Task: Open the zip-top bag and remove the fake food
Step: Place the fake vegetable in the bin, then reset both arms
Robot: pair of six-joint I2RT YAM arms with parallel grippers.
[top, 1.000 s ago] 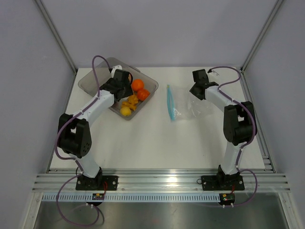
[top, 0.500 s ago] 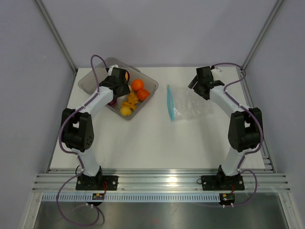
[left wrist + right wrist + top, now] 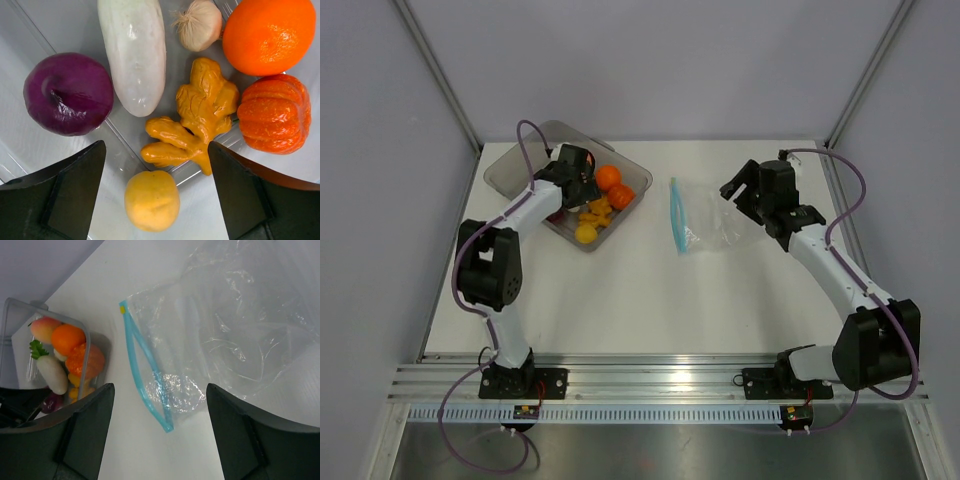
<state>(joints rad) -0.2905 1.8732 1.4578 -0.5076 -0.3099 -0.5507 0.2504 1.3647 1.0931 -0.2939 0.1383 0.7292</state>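
The zip-top bag (image 3: 712,218) lies flat and empty on the table right of centre, with its blue-teal zip strip (image 3: 677,215) on the left edge. In the right wrist view the bag (image 3: 235,335) shows its strip (image 3: 142,367) parted. The fake food sits in the grey tray (image 3: 510,165): an orange (image 3: 267,32), pumpkin (image 3: 274,120), ginger piece (image 3: 200,110), white radish (image 3: 134,50), purple piece (image 3: 68,93), garlic (image 3: 200,22) and yellow ball (image 3: 151,200). My left gripper (image 3: 156,150) is open and empty above them. My right gripper (image 3: 160,390) is open and empty above the bag.
The tray (image 3: 10,305) stands at the back left, close to the left wall post. The right arm's elbow (image 3: 875,330) reaches out toward the table's right edge. White table surface (image 3: 640,300) lies between the arm bases and the bag.
The right arm swung its elbow out to the near right, and its gripper shifted slightly right and nearer over the bag. The left gripper stayed over the tray, shifting a little.
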